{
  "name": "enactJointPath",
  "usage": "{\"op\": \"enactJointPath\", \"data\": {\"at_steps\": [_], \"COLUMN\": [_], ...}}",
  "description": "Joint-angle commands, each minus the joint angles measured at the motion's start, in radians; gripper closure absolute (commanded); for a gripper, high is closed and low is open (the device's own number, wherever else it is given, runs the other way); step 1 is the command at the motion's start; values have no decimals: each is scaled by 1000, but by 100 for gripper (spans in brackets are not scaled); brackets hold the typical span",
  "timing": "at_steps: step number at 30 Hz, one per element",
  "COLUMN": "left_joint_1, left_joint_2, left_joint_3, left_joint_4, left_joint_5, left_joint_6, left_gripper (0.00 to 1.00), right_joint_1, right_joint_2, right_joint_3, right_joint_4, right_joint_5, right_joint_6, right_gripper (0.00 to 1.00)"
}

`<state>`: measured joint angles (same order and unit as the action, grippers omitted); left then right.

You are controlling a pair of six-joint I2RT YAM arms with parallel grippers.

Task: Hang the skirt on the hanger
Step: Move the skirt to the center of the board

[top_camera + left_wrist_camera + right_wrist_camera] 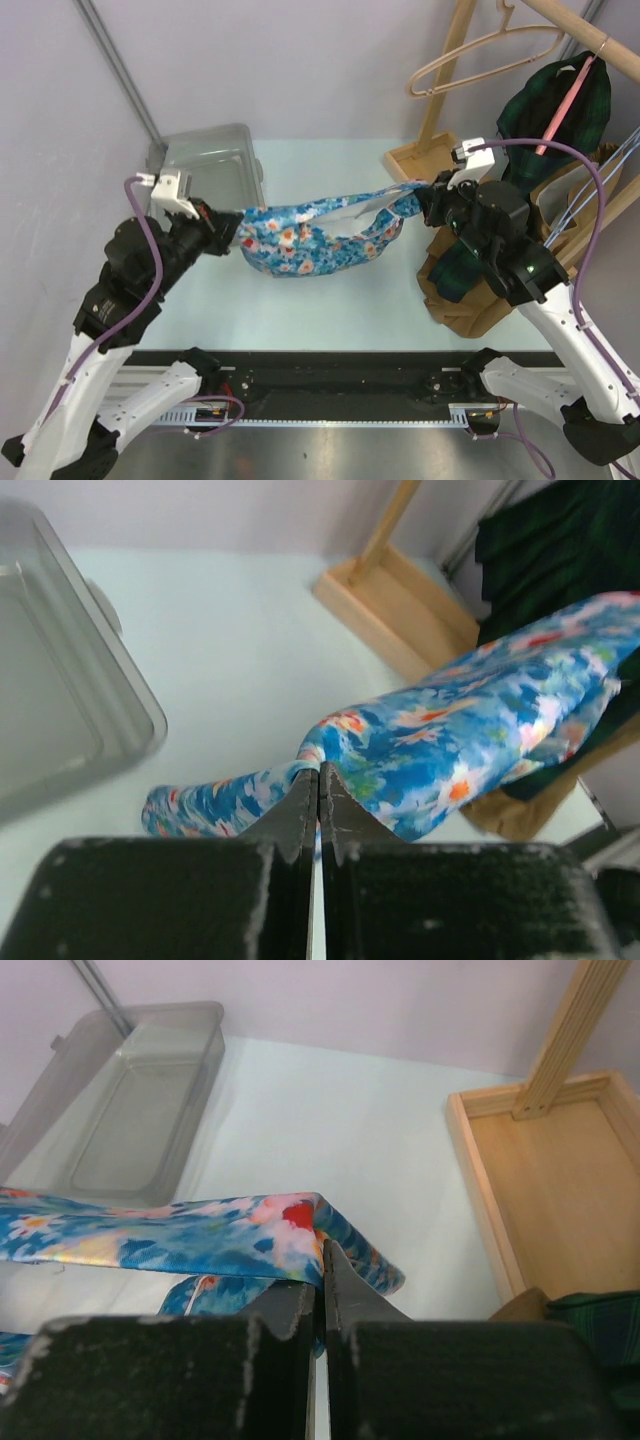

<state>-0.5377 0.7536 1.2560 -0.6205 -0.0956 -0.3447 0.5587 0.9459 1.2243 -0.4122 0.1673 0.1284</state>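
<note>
The skirt (320, 235), blue with a red and white flower print, hangs stretched between my two grippers above the pale table. At its left end my left gripper (230, 228) is shut on the fabric; the left wrist view shows the jaws (320, 772) pinched together on a fold of the skirt (470, 725). My right gripper (428, 200) is shut on the right end, and in the right wrist view its jaws (322, 1248) clamp the edge of the skirt (200, 1232). An empty beige hanger (490, 50) hangs from the wooden rail at the top right.
A grey plastic bin (210, 165) stands at the back left. The wooden rack's base tray (425, 160) sits behind my right gripper. A dark green plaid garment (555, 105) hangs on a pink hanger at the right. Brown and green clothes (455, 285) are piled under my right arm.
</note>
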Motion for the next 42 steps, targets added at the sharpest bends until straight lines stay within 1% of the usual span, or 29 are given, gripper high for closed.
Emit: {"op": "enactJointPath", "data": {"at_steps": [1, 4, 5, 9, 12, 13, 14, 15, 16, 17, 18, 19, 20, 21, 22, 23, 24, 26, 27, 29, 30, 33, 36, 38, 40, 42], "left_joint_1": [2, 1, 2, 1, 1, 2, 1, 1, 1, 4, 2, 4, 7, 11, 27, 34, 42, 68, 77, 107, 116, 134, 146, 156, 156, 156], "left_joint_2": [-105, -167, -183, -226, -202, -189, -148, -126, -103, -38, -5, 42, 121, 171, 211, 290, 326, 400, 461, 513, 545, 575, 583, 563, 529, 498], "left_joint_3": [-111, -177, -191, -253, -332, -348, -360, -387, -400, -409, -417, -412, -406, -386, -371, -353, -299, -226, -146, -69, -3, 104, 166, 161, 139, 79], "left_joint_4": [-68, -91, -110, -143, -98, -58, -38, -12, 61, 92, 129, 198, 229, 264, 330, 361, 382, 413, 415, 421, 432, 450, 447, 456, 472, 475], "left_joint_5": [30, 86, 86, 86, 86, 85, 38, 18, -10, -95, -128, -168, -229, -237, -234, -216, -207, -184, -168, -144, -126, -93, -64, -43, -3, 19], "left_joint_6": [-114, -152, -172, -208, -227, -235, -256, -263, -275, -284, -283, -275, -274, -267, -246, -232, -218, -183, -172, -143, -139, -103, -71, -69, -68, -80], "left_gripper": [100, 100, 100, 100, 100, 100, 100, 100, 100, 100, 100, 100, 100, 100, 100, 100, 100, 100, 100, 100, 100, 100, 100, 100, 100, 100], "right_joint_1": [-6, -5, -6, -6, -5, -3, -6, -6, -19, -26, -34, -45, -71, -85, -95, -121, -132, -160, -170, -187, -201, -221, -236, -235, -238, -235], "right_joint_2": [-62, -76, -78, -73, 13, 45, 119, 158, 197, 246, 325, 368, 402, 466, 493, 516, 555, 579, 588, 584, 577, 541, 501, 466, 438, 397], "right_joint_3": [52, 58, 60, 58, 60, 58, 58, 58, 54, 53, 53, 53, 53, 55, 58, 72, 82, 125, 141, 164, 187, 234, 270, 285, 279, 262], "right_joint_4": [-65, -144, -183, -235, -237, -232, -215, -199, -139, -104, -62, 29, 76, 119, 189, 219, 240, 274, 282, 325, 341, 398, 392, 369, 308, 221], "right_joint_5": [15, -15, -20, -34, -34, -23, -3, 35, 43, 57, 58, 55, 40, 32, 22, 0, -11, -34, -38, -58, -63, -75, -88, -91, -86, -84], "right_joint_6": [-12, 11, 14, 49, 63, 79, 85, 97, 96, 96, 91, 85, 86, 88, 96, 97, 97, 96, 96, 99, 94, 89, 83, 77, 80, 88], "right_gripper": [100, 100, 100, 100, 100, 100, 100, 100, 100, 100, 100, 100, 100, 100, 100, 100, 100, 100, 100, 100, 100, 100, 100, 100, 100, 100]}}
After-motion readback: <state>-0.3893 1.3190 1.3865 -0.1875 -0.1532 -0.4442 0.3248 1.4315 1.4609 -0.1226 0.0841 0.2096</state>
